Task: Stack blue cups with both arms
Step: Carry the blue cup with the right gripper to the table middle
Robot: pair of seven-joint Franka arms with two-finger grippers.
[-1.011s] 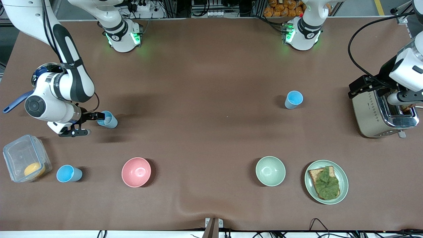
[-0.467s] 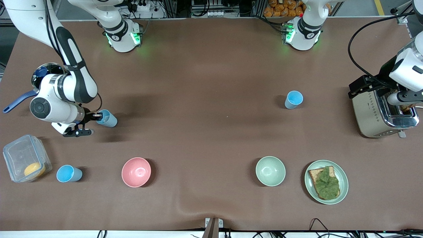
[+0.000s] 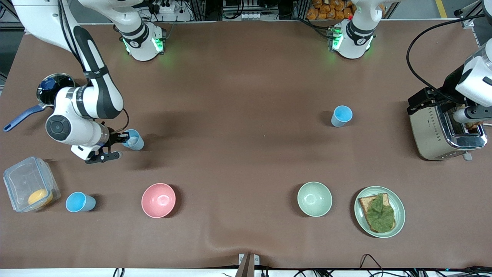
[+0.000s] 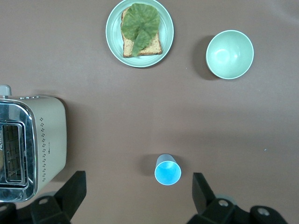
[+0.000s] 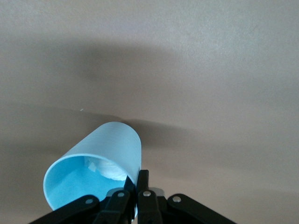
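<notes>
My right gripper [image 3: 115, 146] pinches the rim of one small light-blue plastic cup [image 3: 133, 139] above the table's right-arm end. My left gripper [image 4: 135, 198], spread wide and empty, hangs over another blue cup [image 3: 341, 115]. Next, I judge: carry mine across and nest it.

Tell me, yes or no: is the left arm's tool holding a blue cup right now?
No. In the left wrist view the left tool hangs open above the table, and the blue cup stands free between its fingers, untouched.
</notes>
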